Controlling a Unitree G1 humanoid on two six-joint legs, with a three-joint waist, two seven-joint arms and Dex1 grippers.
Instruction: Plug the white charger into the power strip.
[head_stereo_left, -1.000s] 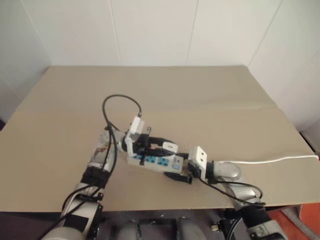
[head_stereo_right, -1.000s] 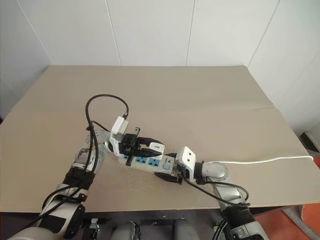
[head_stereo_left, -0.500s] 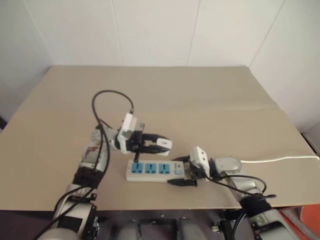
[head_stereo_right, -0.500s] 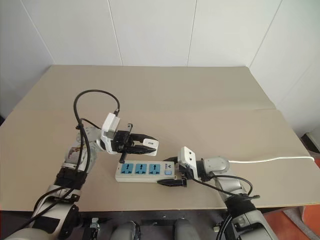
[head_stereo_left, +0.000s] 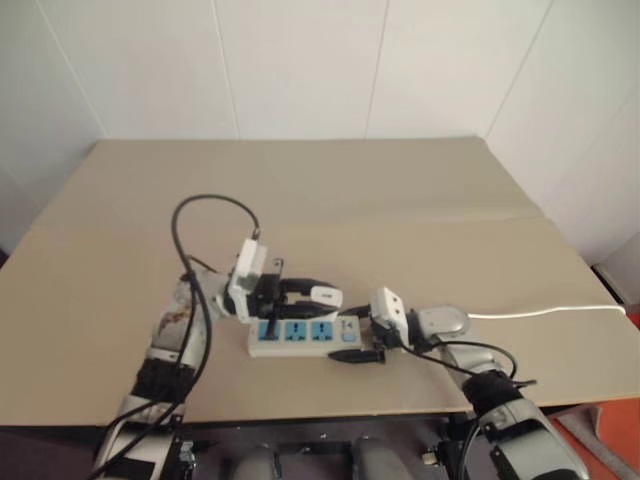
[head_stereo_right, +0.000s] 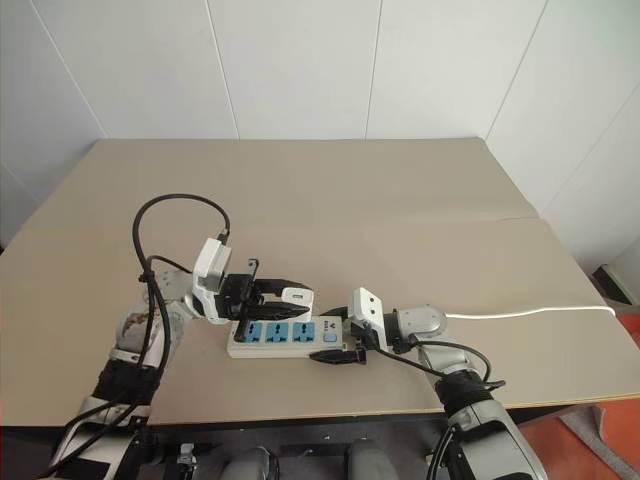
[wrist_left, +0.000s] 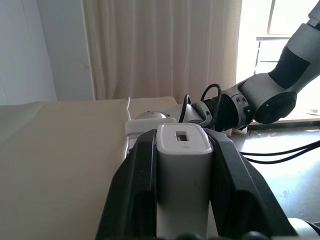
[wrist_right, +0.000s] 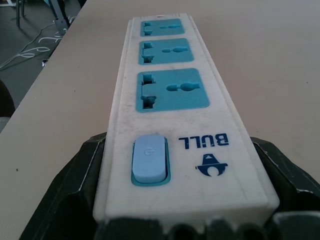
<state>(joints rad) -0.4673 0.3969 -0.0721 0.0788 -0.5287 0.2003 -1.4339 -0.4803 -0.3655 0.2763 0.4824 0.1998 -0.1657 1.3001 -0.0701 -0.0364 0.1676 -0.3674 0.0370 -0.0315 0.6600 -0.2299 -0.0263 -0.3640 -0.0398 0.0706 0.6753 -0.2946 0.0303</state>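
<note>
Change since before: both arms had shifted; at first the left gripper and charger were held high over the strip, which lay slanted, and by this moment they were still high over it, with the strip squared along the near edge.
Right gripper (wrist_right: 165, 220): its two black fingers stood wide apart on either long side of the power strip's switch end, clasping the bar between them.
Power strip (head_stereo_left: 300, 338): a long white rectangular bar, smooth plastic with some grey scuffing, lay flat on the table near the front edge; three blue socket faces in a row, all unfilled, then a pale blue rounded switch (wrist_right: 148, 159) and a blue printed logo at the end the right gripper held.
Left gripper (wrist_left: 182, 165): black fingers were clamped on the two sides of the white charger.
White charger (head_stereo_left: 324, 296): a small smooth boxy block with rounded corners and a little rectangular slot in its end face, held well above the strip's sockets, not touching them.
Table (head_stereo_left: 420, 190): a matte beige, cardboard-like sheet.
Cable (head_stereo_left: 545, 312): a thin white cord ran along the table to the right edge.
Wall (head_stereo_left: 300, 60): white panels with thin vertical seams behind the table.
</note>
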